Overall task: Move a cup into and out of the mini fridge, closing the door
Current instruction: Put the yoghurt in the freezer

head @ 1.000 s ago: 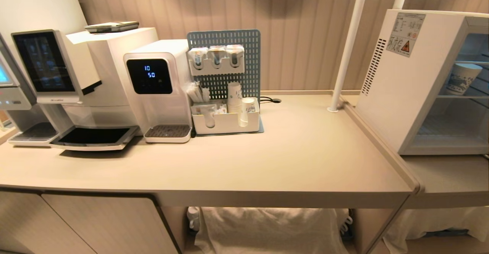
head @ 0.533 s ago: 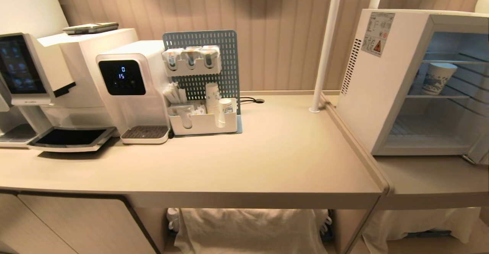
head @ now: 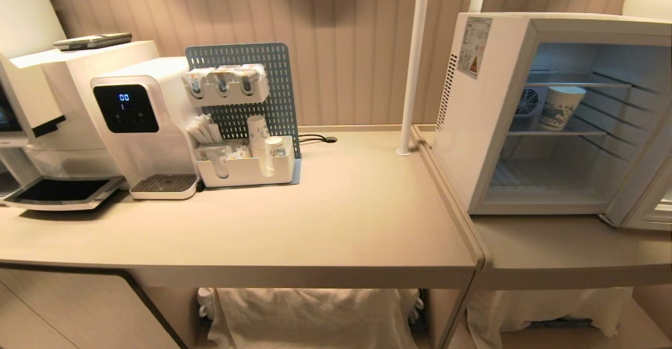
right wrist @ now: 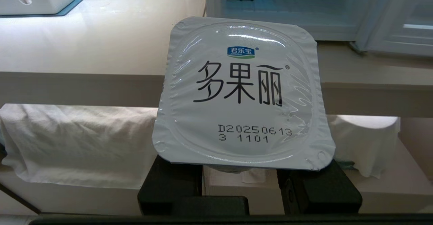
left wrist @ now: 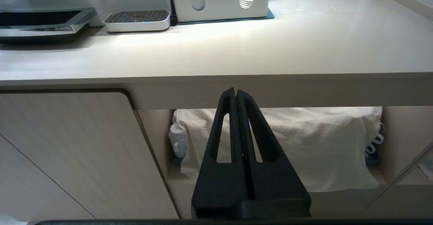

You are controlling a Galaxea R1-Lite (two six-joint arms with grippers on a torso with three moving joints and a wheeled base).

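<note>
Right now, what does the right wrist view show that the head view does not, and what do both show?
Only the right wrist view: the cup, its foil lid with black lettering facing the camera, held in the right end effector below counter height.

Only the head view: a patterned paper cup on the fridge's lower shelf, the water dispenser, the pegboard. Neither arm appears.

Both: the open fridge, the counter, the white cloth underneath.
</note>
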